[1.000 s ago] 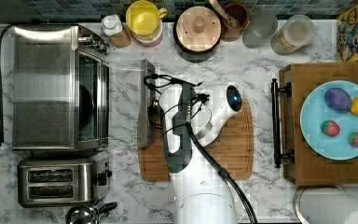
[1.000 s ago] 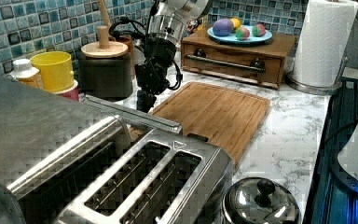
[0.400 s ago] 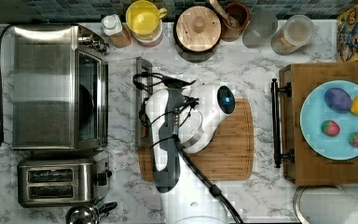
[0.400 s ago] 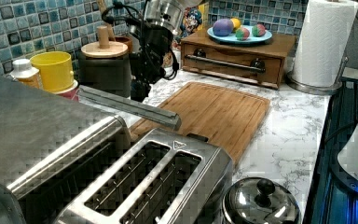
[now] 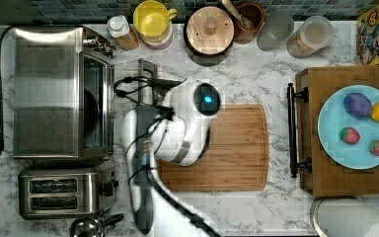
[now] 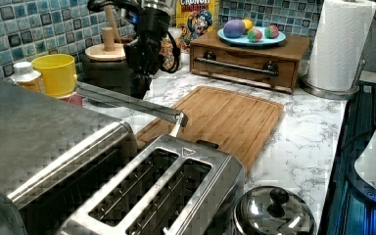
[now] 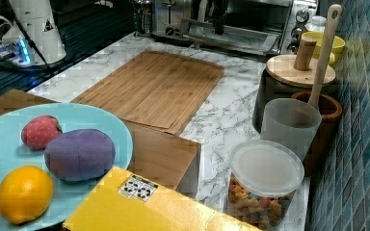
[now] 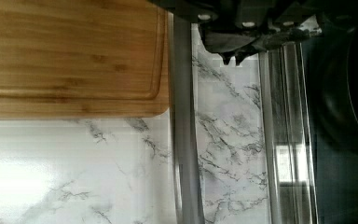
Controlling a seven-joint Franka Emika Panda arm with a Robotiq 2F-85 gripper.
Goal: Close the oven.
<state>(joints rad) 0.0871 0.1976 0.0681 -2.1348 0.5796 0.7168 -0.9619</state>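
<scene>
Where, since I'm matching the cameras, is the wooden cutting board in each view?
Top view: cutting board, centre.
Left view: centre, on the marble.
Right view: upper centre.
Wrist view: one corner, beside the bar handle.
Shared landmark: the oven, facing the board.

A rectangular bamboo cutting board lies on the white marbled counter just beside the end effector, on the top view's right. Nearer the tiled wall stand a yellow mug and a round wooden-lidded dark canister. Well apart, a pale blue plate of toy fruit tops a wooden box.
</scene>
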